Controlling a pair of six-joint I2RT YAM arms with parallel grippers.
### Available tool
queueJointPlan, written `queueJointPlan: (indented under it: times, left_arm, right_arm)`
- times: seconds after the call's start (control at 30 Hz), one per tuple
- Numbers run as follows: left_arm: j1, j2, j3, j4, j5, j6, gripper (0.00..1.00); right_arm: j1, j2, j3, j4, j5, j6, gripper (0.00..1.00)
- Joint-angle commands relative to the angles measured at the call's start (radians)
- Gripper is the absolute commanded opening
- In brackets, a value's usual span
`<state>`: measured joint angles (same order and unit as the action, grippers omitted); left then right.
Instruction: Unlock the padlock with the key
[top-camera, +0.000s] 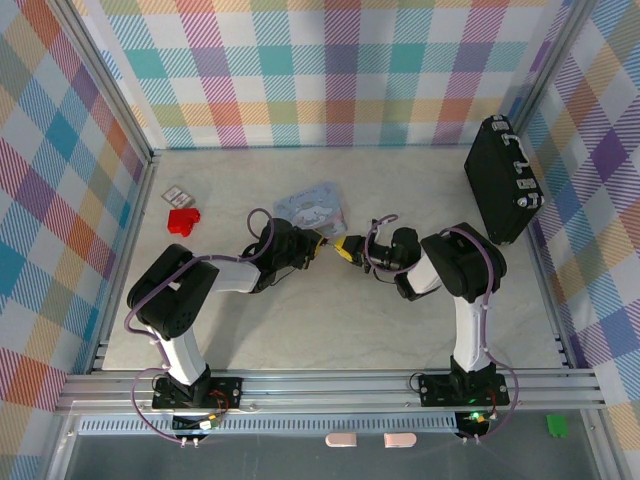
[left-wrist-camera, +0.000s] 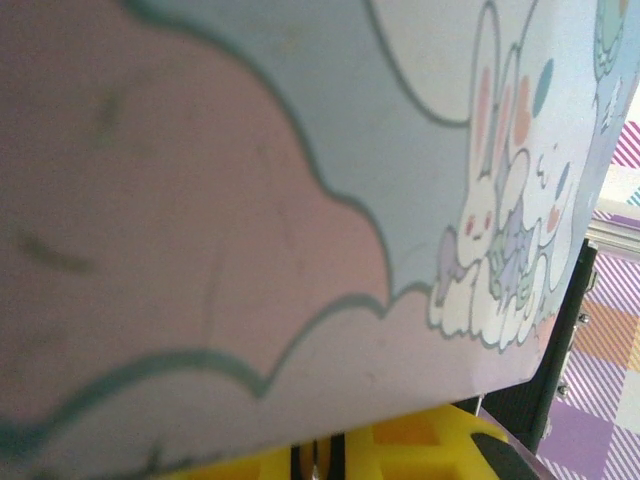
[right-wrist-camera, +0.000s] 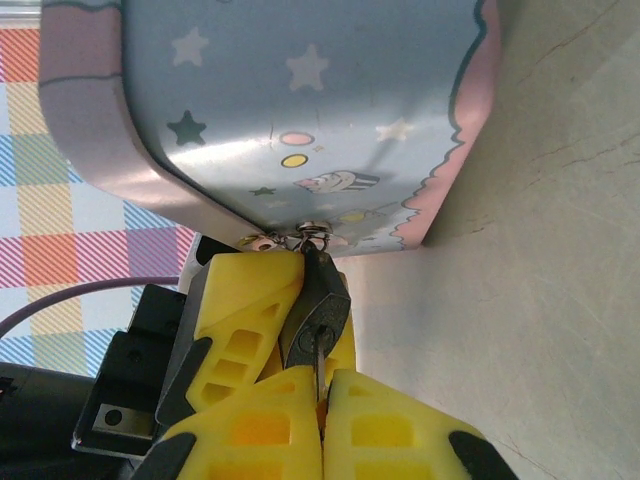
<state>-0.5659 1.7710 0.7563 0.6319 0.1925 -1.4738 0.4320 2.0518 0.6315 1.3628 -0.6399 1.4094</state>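
Note:
The small dark padlock (right-wrist-camera: 316, 310) hangs by its thin silvery shackle (right-wrist-camera: 314, 232) from the latch of the pale blue tin (right-wrist-camera: 300, 100). My left gripper (top-camera: 318, 243) is shut on the padlock's body, one yellow finger (right-wrist-camera: 245, 310) on each side. In the left wrist view that gripper (left-wrist-camera: 325, 455) sits at the bottom edge under the tin (left-wrist-camera: 300, 200). My right gripper (right-wrist-camera: 322, 388) is shut on the key (right-wrist-camera: 319, 360), whose blade sits in the keyhole on the padlock's bottom face. In the top view the right gripper (top-camera: 350, 250) meets the left one just in front of the tin (top-camera: 312, 208).
A red block (top-camera: 183, 220) and a small flat card (top-camera: 176, 193) lie at the left. A black case (top-camera: 503, 180) stands against the right wall. Checked walls and metal rails close in the table (top-camera: 330, 320).

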Motion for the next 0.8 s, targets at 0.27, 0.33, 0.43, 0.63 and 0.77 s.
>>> queueJointPlan:
  times: [0.27,0.33,0.43,0.63,0.77]
  left_arm:
    - [0.008,-0.051,-0.031,0.044,0.061,-0.054,0.04]
    - [0.008,-0.051,-0.033,0.048,0.062,-0.057,0.04]
    - [0.008,-0.049,-0.036,0.065,0.066,-0.066,0.04]
    - [0.006,-0.066,-0.033,0.068,0.073,-0.075,0.04]
    - [0.0,-0.069,-0.028,0.077,0.084,-0.091,0.03]
  right_arm:
    - [-0.001,0.024,0.016,0.045,-0.026,-0.033,0.0]
    - [-0.001,0.027,0.019,0.045,-0.027,-0.031,0.0]
    - [-0.002,0.031,0.023,0.045,-0.033,-0.028,0.0]
    - [-0.001,0.038,0.031,0.045,-0.042,-0.033,0.0]
    - [-0.001,0.036,0.04,0.045,-0.053,-0.048,0.0]
